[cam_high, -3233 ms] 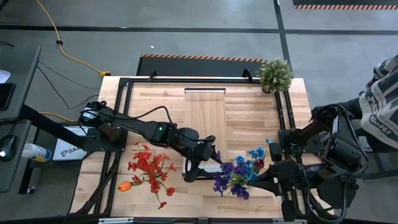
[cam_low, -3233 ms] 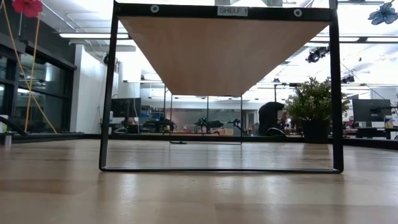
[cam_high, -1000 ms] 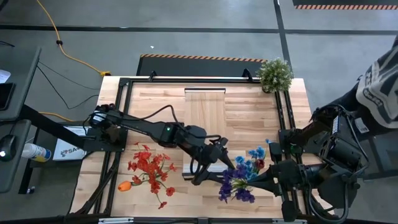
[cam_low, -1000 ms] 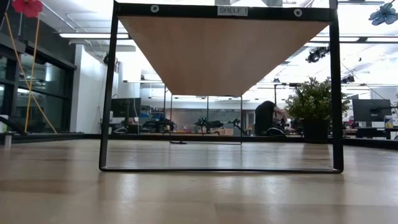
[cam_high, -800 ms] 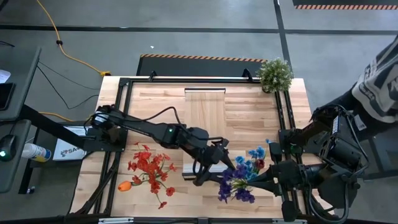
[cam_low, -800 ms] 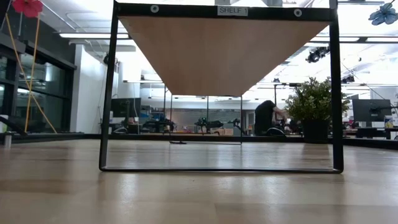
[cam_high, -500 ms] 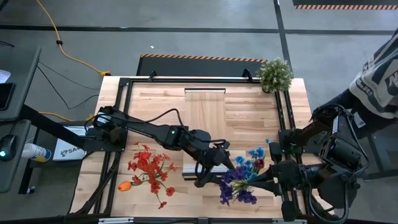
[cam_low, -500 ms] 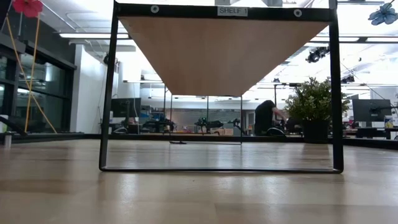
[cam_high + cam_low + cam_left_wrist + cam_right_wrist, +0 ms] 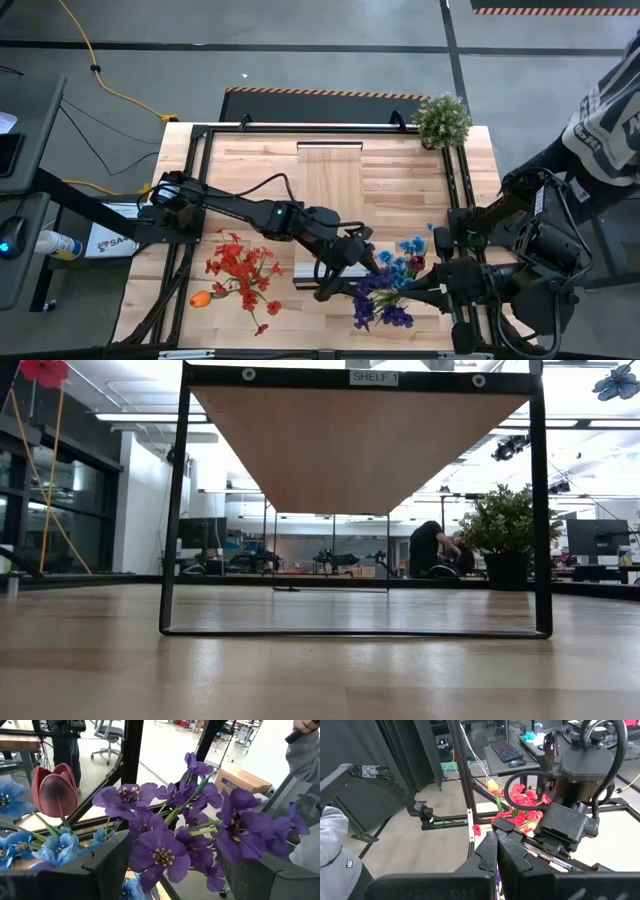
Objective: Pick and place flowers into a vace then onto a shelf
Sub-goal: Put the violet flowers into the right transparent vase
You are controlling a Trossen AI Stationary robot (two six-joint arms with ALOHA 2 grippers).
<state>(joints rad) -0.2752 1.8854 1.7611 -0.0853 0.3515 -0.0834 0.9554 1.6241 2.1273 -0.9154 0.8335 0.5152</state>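
- Near the front edge of the table (image 9: 400,190), your left gripper (image 9: 345,275) reaches across to the bunch of purple flowers (image 9: 378,300); its jaws stand wide apart with the purple blooms (image 9: 165,855) between the two dark fingers (image 9: 102,870), though you cannot tell whether they press on the stems.
- Just beside the purple ones are the blue flowers (image 9: 400,262), and the left wrist view shows a dark-red tulip head (image 9: 54,790) close by them.
- Over on the left part of the table, the red flowers (image 9: 240,268) stand up high with an orange bloom (image 9: 200,298) at their outer edge, well apart from the gripper.
- Your right gripper (image 9: 496,855) waits at the table's right edge with its fingers pressed together, holding the purple and blue flowers by their stems.
- In the middle of the table, the shelf (image 9: 360,440) stands raised in its black frame (image 9: 172,510), with nothing on it in the high view.
- A potted plant (image 9: 442,120) sits at the back right corner.
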